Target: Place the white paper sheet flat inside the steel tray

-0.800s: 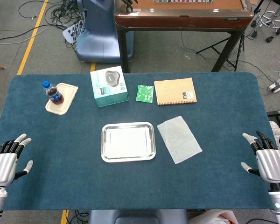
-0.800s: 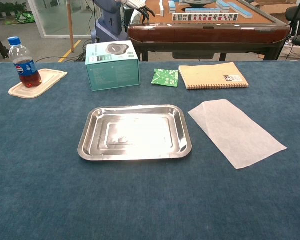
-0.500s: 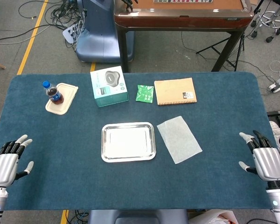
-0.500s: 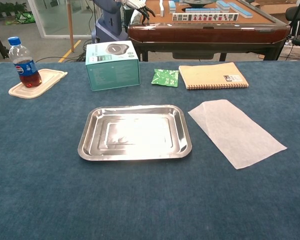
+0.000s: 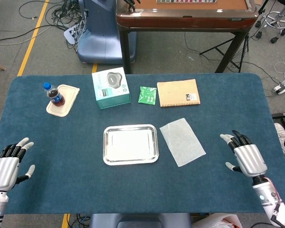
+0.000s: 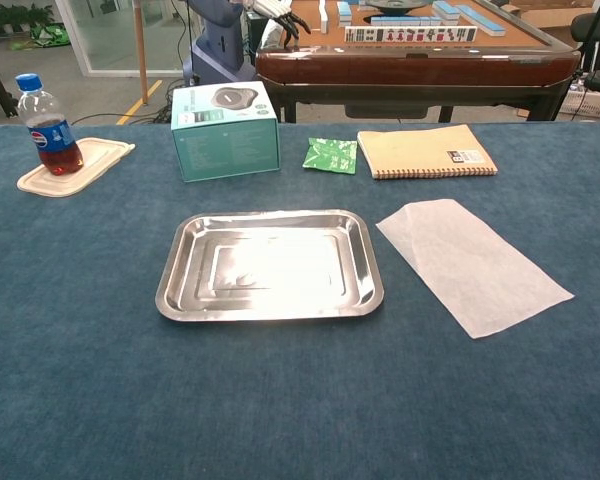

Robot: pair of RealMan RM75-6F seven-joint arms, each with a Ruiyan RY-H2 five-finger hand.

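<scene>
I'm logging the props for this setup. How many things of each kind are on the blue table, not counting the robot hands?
Steel tray: 1
White paper sheet: 1
Cola bottle: 1
Beige plate under the bottle: 1
Teal box: 1
Green packet: 1
Tan spiral notebook: 1
Total: 7

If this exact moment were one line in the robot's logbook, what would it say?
paper sheet: flat on table, right of steel tray | tray: empty | left hand: open, holding nothing | right hand: open, apart from sheet
</scene>
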